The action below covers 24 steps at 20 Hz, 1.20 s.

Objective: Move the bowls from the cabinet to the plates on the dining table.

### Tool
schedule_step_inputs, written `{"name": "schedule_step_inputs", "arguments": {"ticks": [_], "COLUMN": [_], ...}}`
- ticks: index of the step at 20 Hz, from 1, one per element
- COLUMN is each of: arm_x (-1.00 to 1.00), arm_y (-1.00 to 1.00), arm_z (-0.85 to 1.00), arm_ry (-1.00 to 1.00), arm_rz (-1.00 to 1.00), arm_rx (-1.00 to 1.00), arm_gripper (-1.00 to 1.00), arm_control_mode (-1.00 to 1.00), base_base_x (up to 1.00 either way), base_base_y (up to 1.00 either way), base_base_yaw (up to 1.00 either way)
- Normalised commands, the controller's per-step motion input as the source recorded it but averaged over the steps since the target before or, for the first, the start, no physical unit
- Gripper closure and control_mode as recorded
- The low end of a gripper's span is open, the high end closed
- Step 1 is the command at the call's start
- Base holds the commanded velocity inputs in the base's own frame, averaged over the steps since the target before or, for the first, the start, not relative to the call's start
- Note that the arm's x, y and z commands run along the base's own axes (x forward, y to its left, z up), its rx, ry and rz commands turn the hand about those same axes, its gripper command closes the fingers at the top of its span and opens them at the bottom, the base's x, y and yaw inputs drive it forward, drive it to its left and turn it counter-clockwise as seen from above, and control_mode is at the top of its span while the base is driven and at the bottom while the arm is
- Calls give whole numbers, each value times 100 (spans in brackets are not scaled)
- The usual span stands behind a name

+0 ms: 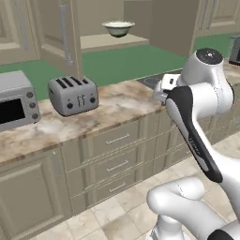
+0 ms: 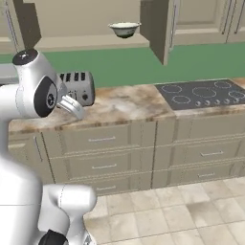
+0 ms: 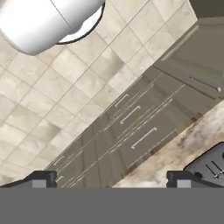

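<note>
Your gripper hangs released, its two fingertips spread wide with nothing between them, looking down over the bench edge at the drawer fronts and tiled floor. Farther off, the toaster stands on the bench well apart from the gripper. Farthest, high above and beyond it, one bowl sits upright on the shelf of the open cabinet.

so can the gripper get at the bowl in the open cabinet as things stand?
Probably yes: the cabinet door stands open and the bowl sits alone on the shelf, but the open gripper points down, so the arm must swing up.
</note>
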Motion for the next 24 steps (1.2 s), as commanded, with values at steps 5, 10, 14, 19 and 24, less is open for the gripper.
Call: {"name": "schedule_step_inputs", "arguments": {"ticks": [5,10,14,19,24], "arm_x": [0,0,0,0,0], "arm_y": [0,0,0,0,0], "arm_z": [0,0,0,0,0], "arm_ry": [0,0,0,0,0], "arm_rz": [0,0,0,0,0], "arm_rx": [0,0,0,0,0], "arm_gripper": [-100,-100,-100,-100,-100], "arm_control_mode": [100,100,100,100,100], "base_base_x": [50,74,84,62,39], "base_base_y": [-60,-41,-23,0,-7], "base_base_yaw": [36,32,29,25,17]}}
